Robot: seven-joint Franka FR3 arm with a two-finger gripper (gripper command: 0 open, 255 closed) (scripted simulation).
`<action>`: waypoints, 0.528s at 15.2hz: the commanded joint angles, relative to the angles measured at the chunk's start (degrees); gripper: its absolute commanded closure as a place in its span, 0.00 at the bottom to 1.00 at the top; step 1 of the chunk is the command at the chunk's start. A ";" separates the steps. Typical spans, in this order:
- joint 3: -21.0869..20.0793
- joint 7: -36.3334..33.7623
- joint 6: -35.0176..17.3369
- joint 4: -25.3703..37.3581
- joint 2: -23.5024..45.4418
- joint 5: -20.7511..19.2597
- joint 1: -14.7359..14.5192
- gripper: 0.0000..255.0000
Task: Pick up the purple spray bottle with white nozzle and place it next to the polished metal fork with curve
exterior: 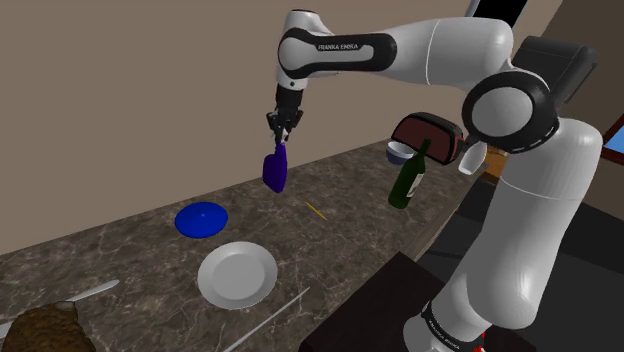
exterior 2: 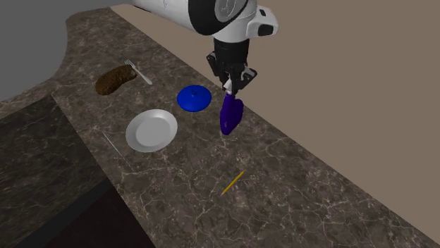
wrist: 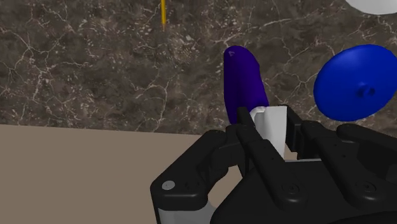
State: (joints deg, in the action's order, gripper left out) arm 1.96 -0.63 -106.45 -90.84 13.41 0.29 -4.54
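Bottle (exterior: 276, 170) (exterior 2: 230, 116) (wrist: 243, 86), purple with a white nozzle, is clamped at the nozzle by the pincer (exterior: 282, 138) (exterior 2: 231, 88) (wrist: 270, 124). Both fingers are closed against the nozzle. The bottle hangs below the pincer, tilted, base downward. It is over the dark marbled surface (exterior: 130, 245) (exterior 2: 296, 183) near the wall edge and appears raised off it. A blue disc (exterior: 202, 218) (exterior 2: 194, 98) (wrist: 356, 83) lies near the bottle. A white plate (exterior: 237, 274) (exterior 2: 151, 129) lies just beyond the disc, toward the front edge. A yellow stick (exterior: 316, 211) (exterior 2: 233, 182) (wrist: 163, 14) lies apart on the bottle's other side. The fork (exterior 2: 135, 70) rests well apart, touching a brown lump (exterior 2: 115, 79). A green bottle (exterior: 408, 178) stands upright near the arm's stand.
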 commanded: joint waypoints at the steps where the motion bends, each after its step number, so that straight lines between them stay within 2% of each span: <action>1: -1.06 -3.03 0.15 -0.14 -0.30 -0.39 -1.84 1.00; 8: -4.34 -11.97 0.31 0.04 -0.19 -1.51 -7.30 1.00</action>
State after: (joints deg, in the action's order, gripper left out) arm -2.01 -11.50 -106.32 -91.30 12.90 -1.08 -11.21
